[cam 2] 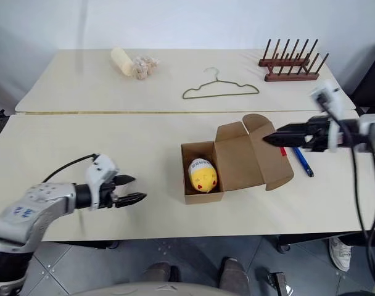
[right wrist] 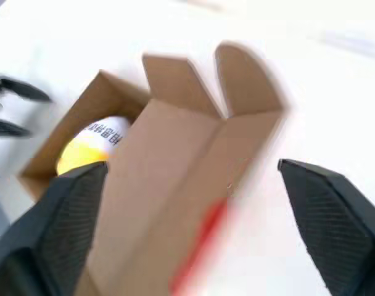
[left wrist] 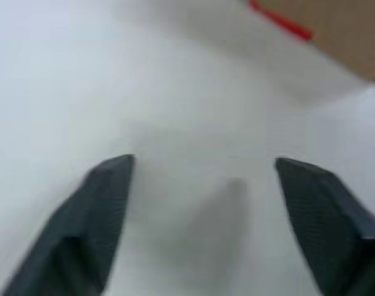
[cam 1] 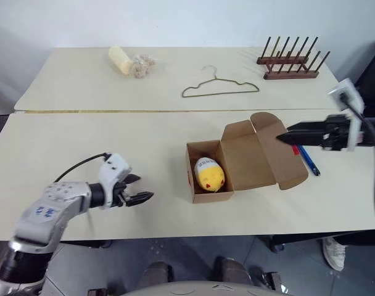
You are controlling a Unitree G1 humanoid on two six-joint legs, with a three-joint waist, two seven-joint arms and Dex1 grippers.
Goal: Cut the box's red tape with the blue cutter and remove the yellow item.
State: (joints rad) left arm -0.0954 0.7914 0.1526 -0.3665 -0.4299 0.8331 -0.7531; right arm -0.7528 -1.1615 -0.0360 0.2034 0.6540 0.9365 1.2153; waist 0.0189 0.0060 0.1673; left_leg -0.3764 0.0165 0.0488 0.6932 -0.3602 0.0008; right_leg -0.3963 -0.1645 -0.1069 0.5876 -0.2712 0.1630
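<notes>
Box: open on the near table, lid thrown back. Yellow ball: inside it. Blue cutter: on the table just right of the lid, beneath my right gripper, fingers apart, empty. My left gripper: spread wide, empty, well left of the box.

Brown box, yellow item

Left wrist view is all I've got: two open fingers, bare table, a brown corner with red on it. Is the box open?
Observer: Yes, the box is open, lid folded back.
Operator: Yellow item out?
Observer: No, the yellow ball sits inside the box.
Operator: Cutter?
Observer: The blue cutter lies on the table beside the lid, under the right gripper.
Operator: Right gripper holding anything?
Observer: No, open and empty.
</notes>
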